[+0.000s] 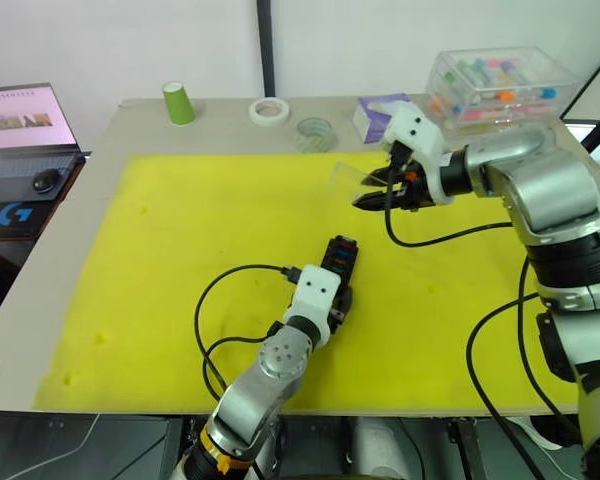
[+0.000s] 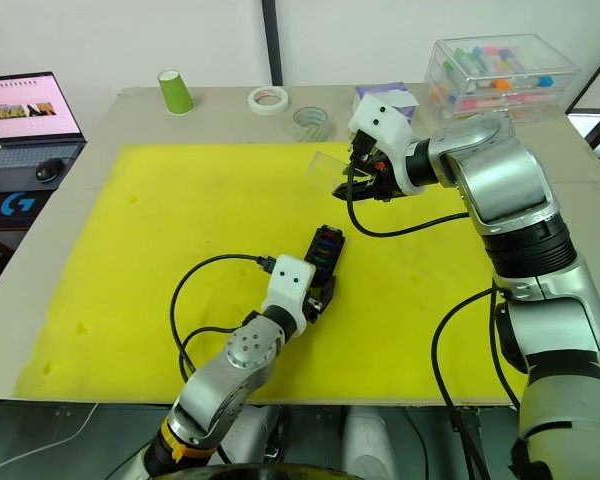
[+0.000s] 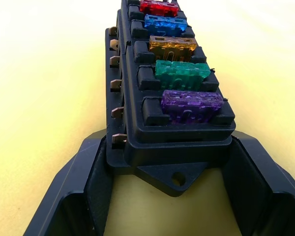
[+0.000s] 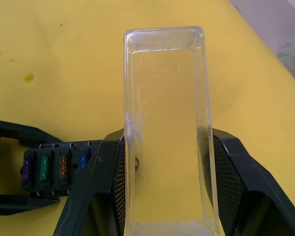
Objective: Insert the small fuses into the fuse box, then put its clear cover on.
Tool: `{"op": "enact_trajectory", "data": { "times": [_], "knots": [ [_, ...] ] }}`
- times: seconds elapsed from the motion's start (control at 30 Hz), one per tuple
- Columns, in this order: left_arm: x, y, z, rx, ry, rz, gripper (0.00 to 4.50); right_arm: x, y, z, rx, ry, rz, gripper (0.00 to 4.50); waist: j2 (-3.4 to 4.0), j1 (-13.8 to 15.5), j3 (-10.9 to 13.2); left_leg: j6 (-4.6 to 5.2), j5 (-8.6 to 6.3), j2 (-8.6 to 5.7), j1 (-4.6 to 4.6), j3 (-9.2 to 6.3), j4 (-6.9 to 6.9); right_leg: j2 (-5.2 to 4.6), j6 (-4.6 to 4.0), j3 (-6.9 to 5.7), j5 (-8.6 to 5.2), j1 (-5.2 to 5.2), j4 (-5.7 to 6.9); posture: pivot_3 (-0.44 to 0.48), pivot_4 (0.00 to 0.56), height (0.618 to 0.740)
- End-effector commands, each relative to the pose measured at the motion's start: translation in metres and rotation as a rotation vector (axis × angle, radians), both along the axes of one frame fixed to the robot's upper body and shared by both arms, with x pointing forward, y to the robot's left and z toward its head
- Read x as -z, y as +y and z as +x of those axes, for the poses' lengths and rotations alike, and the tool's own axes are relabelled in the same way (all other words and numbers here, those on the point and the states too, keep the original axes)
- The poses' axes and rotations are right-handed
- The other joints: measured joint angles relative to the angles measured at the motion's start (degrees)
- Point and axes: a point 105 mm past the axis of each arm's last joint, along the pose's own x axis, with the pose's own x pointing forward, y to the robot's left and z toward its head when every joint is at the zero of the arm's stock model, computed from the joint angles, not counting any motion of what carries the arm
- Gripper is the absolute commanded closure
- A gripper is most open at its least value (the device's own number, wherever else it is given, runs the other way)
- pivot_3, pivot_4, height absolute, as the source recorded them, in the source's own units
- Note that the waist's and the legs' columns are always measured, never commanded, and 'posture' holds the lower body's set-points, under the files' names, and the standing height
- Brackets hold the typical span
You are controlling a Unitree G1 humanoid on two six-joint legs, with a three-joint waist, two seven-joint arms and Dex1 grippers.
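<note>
Gripping the clear cover (image 4: 167, 128), right claw (image 1: 365, 190) holds it above the yellow mat (image 1: 180, 280); left claw (image 3: 169, 191) spread w/ fingers either side of fuse box (image 3: 172, 98), fuses (image 3: 183, 73) seated, mid-mat.

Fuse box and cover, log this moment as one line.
fuse box: six fuses seated, between open left gripper fingers | clear cover: held aloft by right gripper | cover not on

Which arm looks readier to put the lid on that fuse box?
The right. Its gripper already holds the clear cover above the mat, while the left gripper brackets the fuse box, steadying it.
</note>
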Motion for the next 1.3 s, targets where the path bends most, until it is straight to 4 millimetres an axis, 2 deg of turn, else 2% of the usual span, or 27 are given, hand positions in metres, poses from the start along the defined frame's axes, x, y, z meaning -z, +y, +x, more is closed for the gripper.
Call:
{"op": "enact_trajectory", "data": {
  "times": [0.03,0.2,0.3,0.43,0.6,0.73,0.93,1.07,1.2,1.27,1.3],
  "knots": [
    [0.007,0.033,0.006,-0.035,0.031,0.040,1.76,-0.014,0.004,-0.002,-0.024,-0.068,0.002,2.62,0.00,-0.08,0.00,0.00,0.00,0.01,0.00,0.02,-0.02,0.01,0.00,0.03,0.00,-0.03,0.01,0.000,0.150,0.740],
    [-0.001,0.042,0.002,0.139,0.038,0.022,1.76,-0.013,0.004,-0.001,-0.024,-0.079,0.005,2.62,0.00,-0.99,0.00,0.00,0.00,0.06,-0.01,0.12,-0.09,0.08,-0.01,0.14,0.00,-0.13,0.02,0.000,0.150,0.740],
    [-0.007,0.047,-0.016,0.424,0.016,0.053,1.76,-0.013,0.004,-0.002,-0.031,-0.086,0.006,2.62,0.00,-1.68,0.00,-0.01,0.00,0.08,-0.02,0.12,-0.15,0.09,-0.02,0.16,-0.01,-0.17,0.02,0.000,0.150,0.740],
    [-0.003,0.069,-0.034,0.724,0.064,0.136,1.76,-0.011,0.004,-0.017,-0.101,-0.079,0.003,2.62,0.06,-1.79,-0.02,-0.02,-0.01,0.15,-0.06,0.13,-0.25,0.16,-0.05,0.24,-0.03,-0.25,-0.06,0.000,0.150,0.740],
    [0.002,0.089,-0.029,0.936,0.061,0.233,1.76,-0.007,0.001,-0.031,-0.138,-0.064,-0.003,2.62,0.05,-1.43,-0.02,0.01,-0.02,0.07,-0.08,0.13,-0.18,0.07,-0.04,0.20,-0.02,-0.19,-0.12,0.000,0.150,0.740],
    [0.003,0.089,-0.012,1.005,0.033,0.261,1.76,-0.005,-0.004,-0.034,-0.118,-0.072,-0.010,2.62,0.05,-1.31,-0.01,0.01,-0.02,0.07,-0.08,0.11,-0.16,0.07,-0.04,0.17,-0.02,-0.18,-0.12,0.000,0.150,0.740],
    [0.002,0.071,0.003,1.095,-0.022,0.251,1.76,-0.001,-0.011,-0.041,-0.085,-0.080,-0.024,2.62,0.04,-0.93,-0.01,0.03,-0.03,0.02,-0.09,0.04,-0.05,0.00,-0.02,0.09,-0.01,-0.09,-0.10,0.000,0.150,0.740],
    [0.003,0.061,0.003,1.163,-0.045,0.246,1.76,0.003,-0.016,-0.049,-0.074,-0.056,-0.026,2.62,0.04,0.35,-0.01,0.06,-0.03,-0.05,-0.08,0.04,0.03,-0.03,0.05,0.05,0.03,-0.04,-0.10,0.000,0.150,0.740],
    [0.007,0.063,0.006,1.177,-0.042,0.274,1.76,0.009,-0.017,-0.060,-0.084,-0.018,-0.031,2.62,0.03,0.40,-0.01,0.08,-0.03,-0.09,-0.09,0.04,0.06,-0.06,0.08,0.04,0.04,0.01,-0.11,0.000,0.150,0.740],
    [0.007,0.065,0.008,1.170,-0.035,0.270,1.06,0.011,-0.014,-0.065,-0.102,0.001,-0.024,2.62,0.03,0.33,-0.01,0.08,-0.03,-0.08,-0.09,0.03,0.06,-0.05,0.08,0.04,0.05,0.00,-0.10,0.000,0.150,0.740],
    [0.007,0.066,0.009,1.160,-0.029,0.278,0.86,0.013,-0.012,-0.067,-0.111,0.008,-0.021,2.62,0.03,0.31,-0.01,0.08,-0.03,-0.07,-0.08,0.03,0.06,-0.05,0.08,0.04,0.05,0.00,-0.09,0.000,0.150,0.740]
  ]
}}
